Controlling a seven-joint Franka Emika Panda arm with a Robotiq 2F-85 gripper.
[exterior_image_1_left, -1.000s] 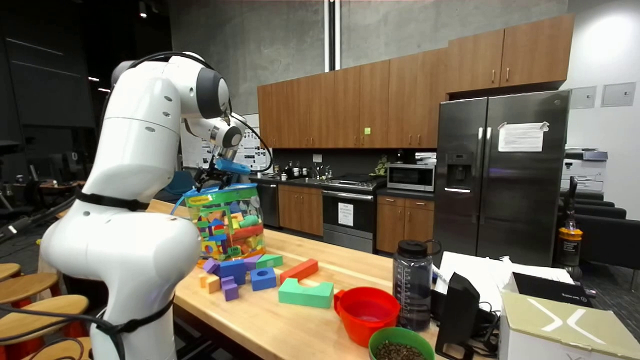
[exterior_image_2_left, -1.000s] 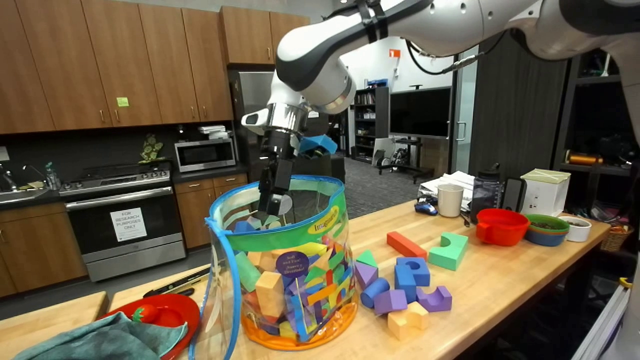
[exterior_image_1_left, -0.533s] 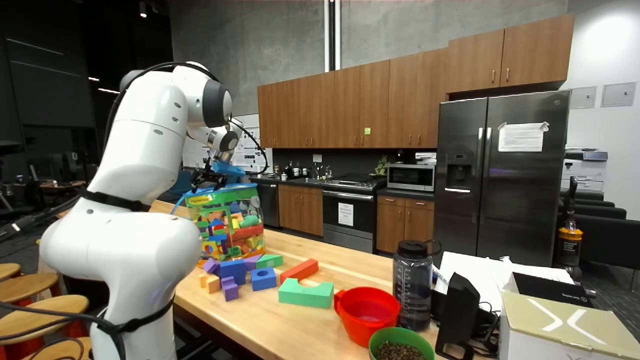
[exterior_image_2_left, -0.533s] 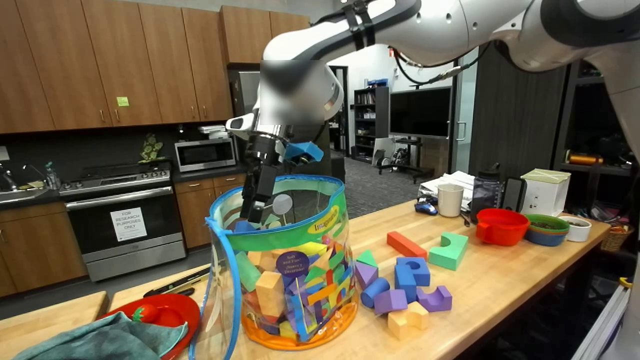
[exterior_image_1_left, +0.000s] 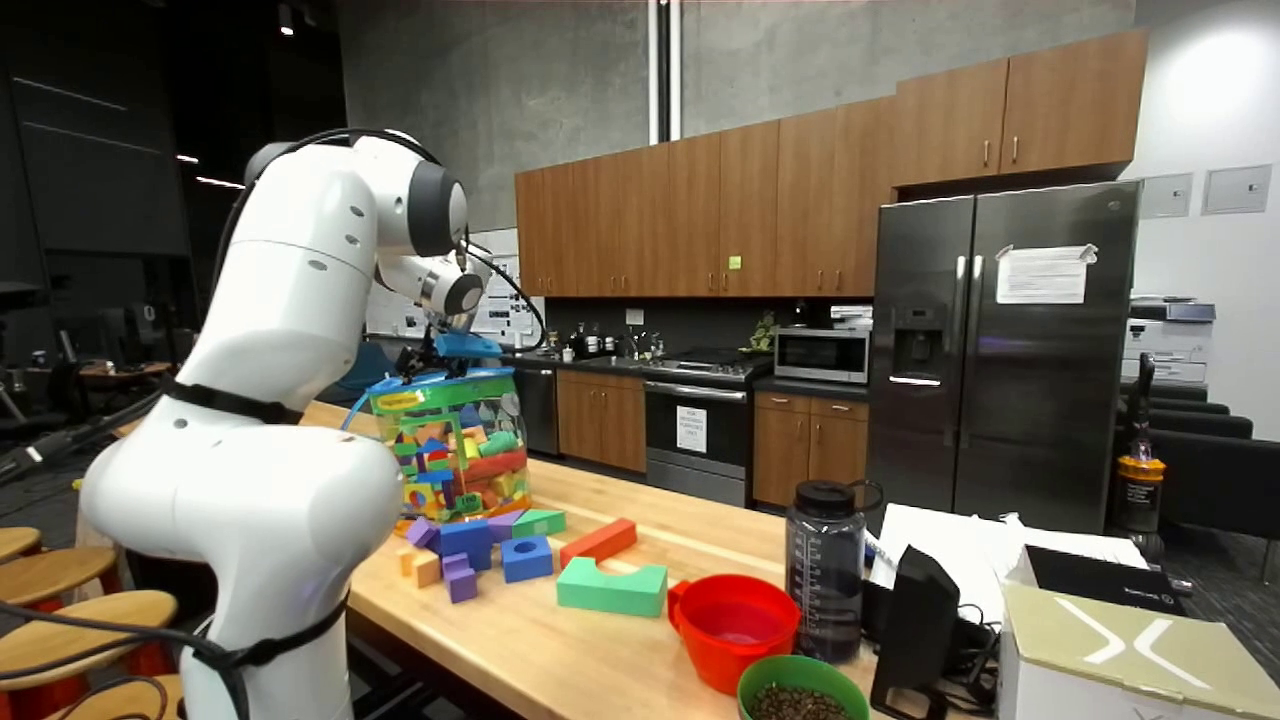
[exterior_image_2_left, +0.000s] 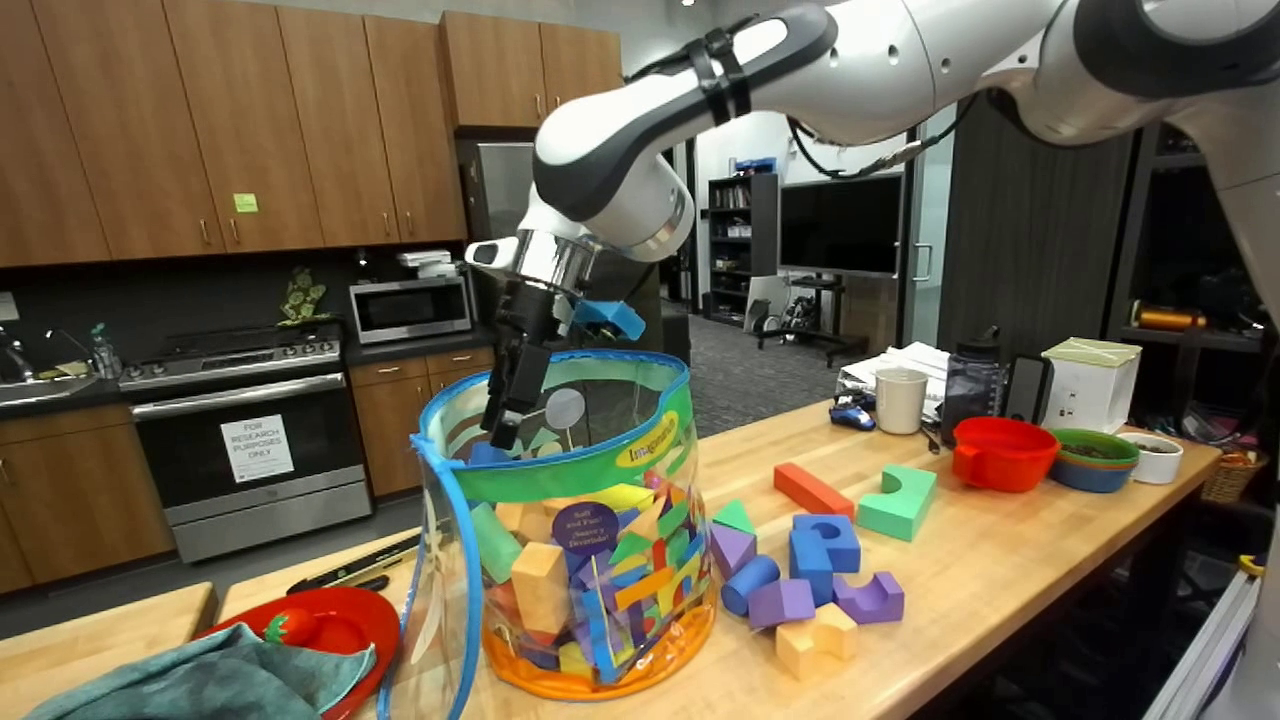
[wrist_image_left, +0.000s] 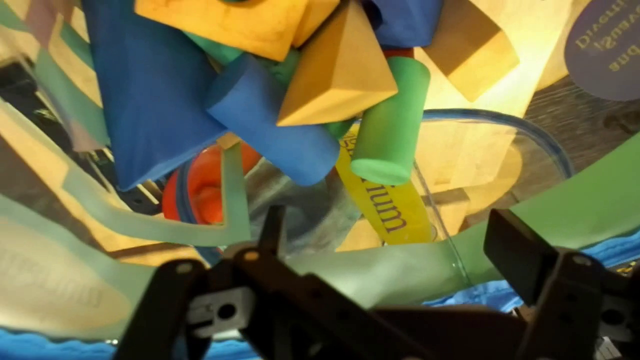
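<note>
Colored blocks (wrist_image_left: 332, 82) inside the clear bag (exterior_image_2_left: 560, 483), beneath the tool (wrist_image_left: 387, 222) with jaws wide apart.

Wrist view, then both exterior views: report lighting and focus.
Wrist view: black two-finger gripper dark, slightly soft-edged; bright yellowish light showing through the green-banded clear plastic bag. In an exterior view: a hotspot washing out part of the pale wall, left background nearly black. In an exterior view: long red block well lit, fairly sharp.
</note>
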